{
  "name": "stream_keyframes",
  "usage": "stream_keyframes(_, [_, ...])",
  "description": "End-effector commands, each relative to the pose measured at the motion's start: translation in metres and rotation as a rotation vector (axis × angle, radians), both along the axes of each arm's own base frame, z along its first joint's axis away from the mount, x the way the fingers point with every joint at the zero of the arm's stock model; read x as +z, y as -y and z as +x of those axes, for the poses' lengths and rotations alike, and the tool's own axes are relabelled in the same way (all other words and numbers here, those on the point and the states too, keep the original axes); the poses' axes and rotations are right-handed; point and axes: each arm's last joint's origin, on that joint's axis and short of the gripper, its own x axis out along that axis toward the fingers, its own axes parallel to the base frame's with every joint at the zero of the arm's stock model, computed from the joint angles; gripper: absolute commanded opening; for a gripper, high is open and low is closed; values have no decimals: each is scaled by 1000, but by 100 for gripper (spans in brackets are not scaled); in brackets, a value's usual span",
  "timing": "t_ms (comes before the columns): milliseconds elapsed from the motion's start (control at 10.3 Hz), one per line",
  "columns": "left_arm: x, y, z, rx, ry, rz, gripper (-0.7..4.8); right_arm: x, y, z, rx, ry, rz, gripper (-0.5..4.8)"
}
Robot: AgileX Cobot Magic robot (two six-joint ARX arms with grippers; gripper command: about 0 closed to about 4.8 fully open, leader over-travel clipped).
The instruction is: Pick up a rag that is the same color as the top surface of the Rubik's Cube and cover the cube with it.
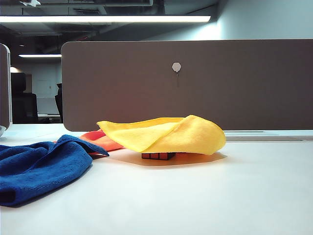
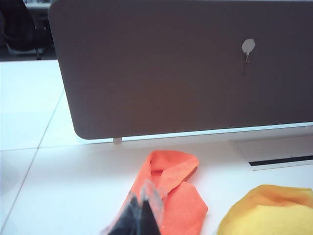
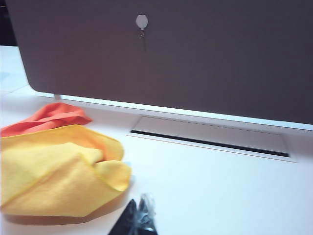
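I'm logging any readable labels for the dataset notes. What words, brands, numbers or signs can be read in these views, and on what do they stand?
None can be read in any view.
The rag, the Rubik's Cube, the blue cloth and the orange cloth bear no print.
The divider panel carries only a blank hook.

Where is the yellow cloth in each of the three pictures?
Exterior view: the rag lies mid-table, draped over the Rubik's Cube, right of the orange cloth.
Left wrist view: only its edge shows, in the bottom right corner.
Right wrist view: it fills the lower left, folded over itself.
Shared landmark: the small round hook on the grey divider panel behind the cloths.
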Motion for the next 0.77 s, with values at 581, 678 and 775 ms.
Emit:
stream_keyframes(581, [-47, -18, -59, -38, 55, -83, -5, -1, 20, 2, -97, 63, 22, -6])
stream_keyframes(678, [-54, -20, -67, -37, 67, -87, -5, -2, 20, 2, -97, 57, 31, -6])
stream_keyframes(775, [-57, -22, -71, -28, 71, -88, -5, -2, 20, 2, -97, 57, 35, -6])
